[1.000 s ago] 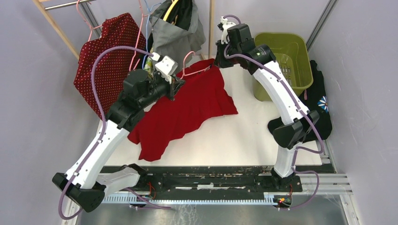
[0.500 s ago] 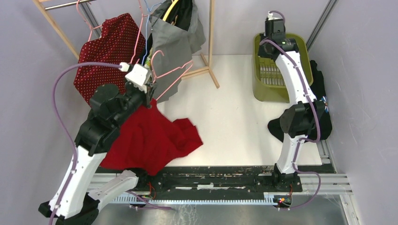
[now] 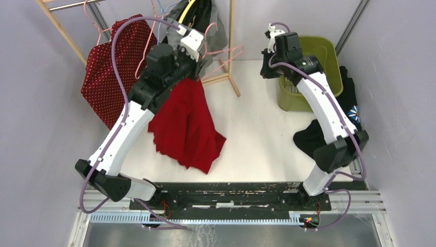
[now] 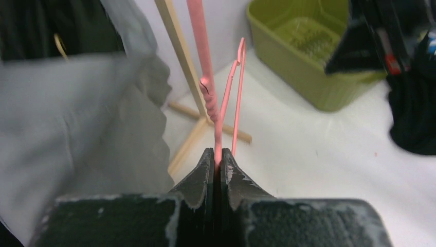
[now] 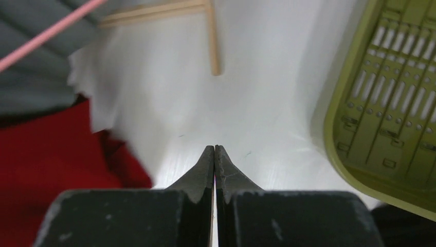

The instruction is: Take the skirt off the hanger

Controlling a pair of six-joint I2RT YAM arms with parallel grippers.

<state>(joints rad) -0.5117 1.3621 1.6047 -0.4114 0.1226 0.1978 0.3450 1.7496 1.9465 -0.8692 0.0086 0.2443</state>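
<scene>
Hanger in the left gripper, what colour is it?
Pink. The hanger shows best in the left wrist view, close up.

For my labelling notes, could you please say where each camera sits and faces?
Top external: above, behind the bases, looking down at the white table; left arm and right arm show.
Left wrist: behind the left gripper, shut on the pink wire hanger, facing the olive-green plastic basket.
Right wrist: behind the right gripper, shut, facing down at the table and red fabric skirt.
Shared: both wrist views catch the basket.
</scene>
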